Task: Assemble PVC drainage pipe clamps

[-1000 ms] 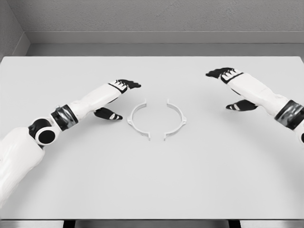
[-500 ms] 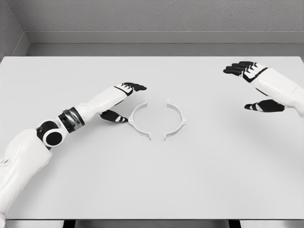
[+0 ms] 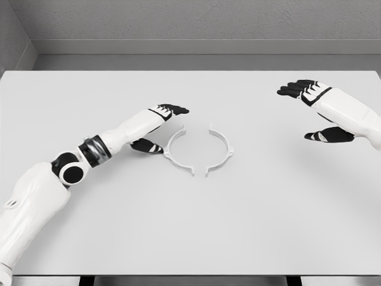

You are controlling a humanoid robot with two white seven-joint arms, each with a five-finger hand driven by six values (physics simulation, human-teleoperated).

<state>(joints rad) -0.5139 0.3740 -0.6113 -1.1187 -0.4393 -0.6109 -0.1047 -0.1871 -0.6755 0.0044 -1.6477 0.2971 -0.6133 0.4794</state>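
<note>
White clamp halves (image 3: 196, 151) lie apart mid-bench (image 3: 190, 226), arcs facing. Left robot hand (image 3: 159, 126) is spread, empty, thumb touching the left half (image 3: 179, 153). Right robot hand (image 3: 317, 112) hovers wide, well apart.

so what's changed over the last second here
The left hand slid right, up to the left clamp half, which shifted slightly right; its thumb now seems to touch it, fingers still open. The right hand pulled away right, open. The right clamp half and table stayed put.
</note>
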